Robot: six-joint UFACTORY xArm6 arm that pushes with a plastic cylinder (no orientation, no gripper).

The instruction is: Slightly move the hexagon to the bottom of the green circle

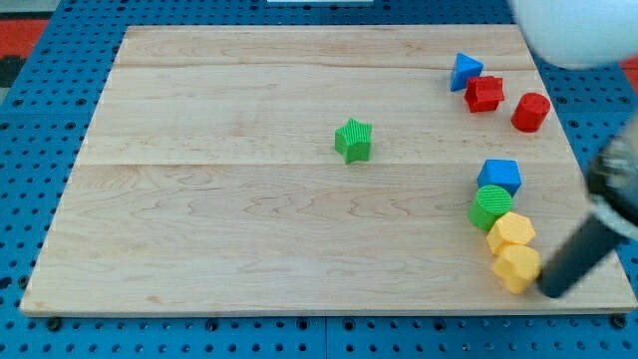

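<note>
The green circle (pixel 489 206) lies at the board's right side. Just below it and to its right sit two yellow blocks in a row. The upper one (pixel 510 231) looks like a hexagon and touches the green circle. The lower yellow block (pixel 516 266) also has flat sides, but I cannot make out its exact shape. My dark rod comes in slanted from the view's right. My tip (pixel 548 292) rests on the board right beside the lower yellow block's bottom right edge.
A blue cube (pixel 498 177) touches the green circle's top. A blue triangle (pixel 464 71), a red star (pixel 484 94) and a red block (pixel 531 112) sit at the top right. A green star (pixel 353 140) lies mid-board. The board's right edge (pixel 598 214) is close.
</note>
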